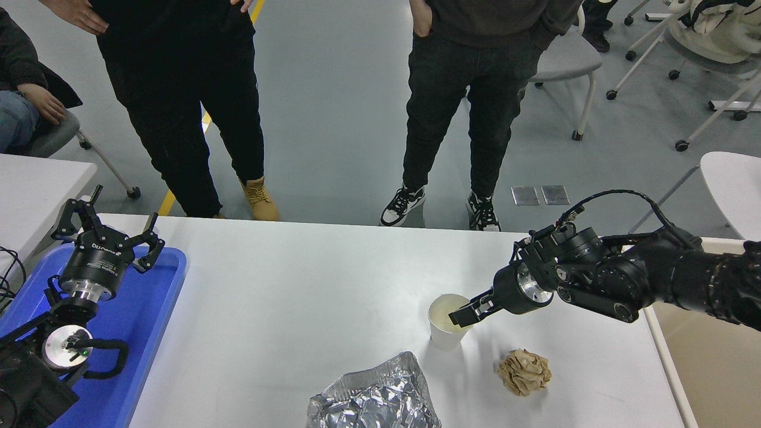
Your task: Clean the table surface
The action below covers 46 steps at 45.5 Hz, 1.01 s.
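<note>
- Here, my left gripper (107,235) is parked at the lower left above the blue tray (148,309), fingers spread apart and holding nothing.
- The blue tray rests on the left end of the table surface (297,297), the wide white top that spans most of the view.
- A crumpled sheet of foil (373,395) lies at the near edge of the table surface, near its middle.
- A white paper cup (447,324) stands upright just behind and right of the foil.
- My right gripper (462,314) reaches in from the right edge; its tips sit at the cup's right rim, one finger over the cup's mouth. I cannot tell whether the fingers clamp the rim.
- A brown paper ball (524,372) lies right of the cup, apart from it.
- Two people stand at the far side.
</note>
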Available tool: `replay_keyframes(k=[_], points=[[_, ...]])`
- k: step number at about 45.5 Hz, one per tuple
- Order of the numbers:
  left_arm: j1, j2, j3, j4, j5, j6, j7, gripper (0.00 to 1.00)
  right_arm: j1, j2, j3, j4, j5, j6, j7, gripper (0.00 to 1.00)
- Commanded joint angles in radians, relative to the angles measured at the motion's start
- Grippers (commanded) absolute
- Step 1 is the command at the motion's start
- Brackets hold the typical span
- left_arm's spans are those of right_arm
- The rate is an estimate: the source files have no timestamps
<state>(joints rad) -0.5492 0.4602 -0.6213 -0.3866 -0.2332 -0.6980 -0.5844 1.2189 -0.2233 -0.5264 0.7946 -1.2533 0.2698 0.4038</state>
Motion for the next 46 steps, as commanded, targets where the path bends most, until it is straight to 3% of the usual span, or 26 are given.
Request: replay_keyframes(k=[1,32,46], points=[[0.0,0.0,0.0,0.0,0.0,0.0,0.0,1.0,-0.001,0.002,-0.012,-0.003,-0.003,0.0,0.003,0.0],[0.0,0.0,0.0,0.0,0.0,0.0,0.0,1.0,0.022,-0.004,0.006,-0.003,0.006,0.0,0.053,0.0],[0.0,0.0,0.0,0.0,0.0,0.0,0.0,1.0,0.067,-0.102,0.144,0.035,0.026,0.015,0.093,0.0]])
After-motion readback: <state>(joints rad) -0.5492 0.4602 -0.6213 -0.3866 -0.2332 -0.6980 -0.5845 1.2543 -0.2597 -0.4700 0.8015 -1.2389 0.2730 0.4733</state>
